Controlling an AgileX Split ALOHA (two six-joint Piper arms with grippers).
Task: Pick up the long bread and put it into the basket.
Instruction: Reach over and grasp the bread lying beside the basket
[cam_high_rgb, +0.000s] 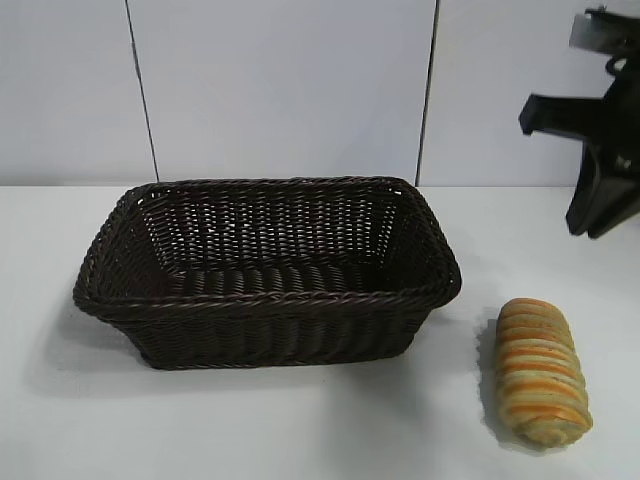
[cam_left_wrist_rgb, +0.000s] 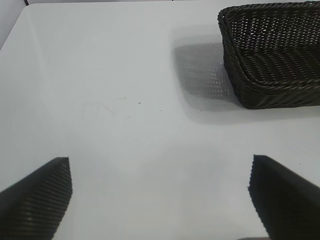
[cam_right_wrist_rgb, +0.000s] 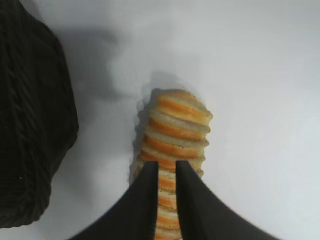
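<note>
Right end effector (cam_right_wrist_rgb: 166, 172) hangs over the oblong tan ridged loaf with orange and pale yellow stripes (cam_high_rgb: 542, 372), fingers nearly together, clamped on nothing. Coming down like that, I reckon it'd just jab the long bread and roll it along the white worktop (cam_high_rgb: 300, 430); it needs to spread first. The loaf lies at about 4 o'clock from the big dark brown woven wicker basket (cam_high_rgb: 265, 300), apart from it. Left end effector (cam_left_wrist_rgb: 160, 200) is parked with its fingers spread wide, well away.

Ext cam faces rig; wrist cams look down, close; all share basket (cam_high_rgb: 265, 270).
</note>
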